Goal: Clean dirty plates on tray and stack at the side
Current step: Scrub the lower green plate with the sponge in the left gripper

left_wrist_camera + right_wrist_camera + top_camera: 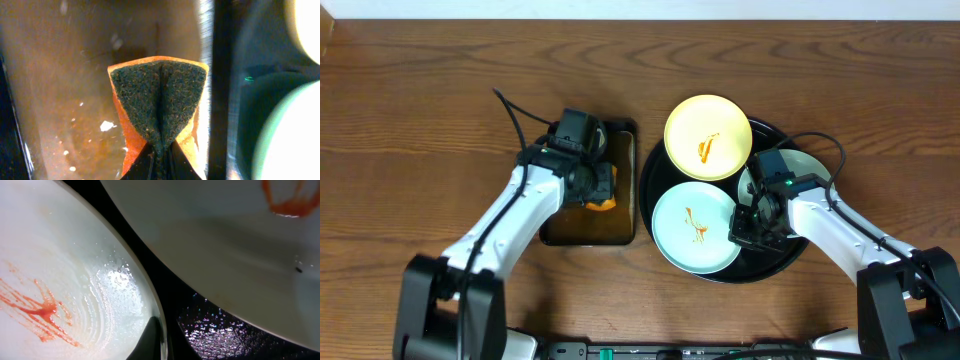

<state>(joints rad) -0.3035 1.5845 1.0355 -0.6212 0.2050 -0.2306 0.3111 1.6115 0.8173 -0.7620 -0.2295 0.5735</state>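
The black tray (650,195) holds three plates. A pale yellow plate (708,137) with an orange smear sits at the back. A mint-blue plate (694,228) with an orange smear lies at the front; its smeared face fills the left of the right wrist view (65,280). A second mint-blue plate (808,165) is partly hidden under my right arm. My right gripper (742,228) is shut on the front mint-blue plate's right rim (161,340). My left gripper (596,186) is shut on an orange sponge with a dark scouring face (159,97) over the rectangular pan.
A dark rectangular pan (585,228) with brownish water (60,90) sits just left of the tray. Bare wooden table (420,120) surrounds both. The pan's right wall (220,85) stands between the sponge and the tray.
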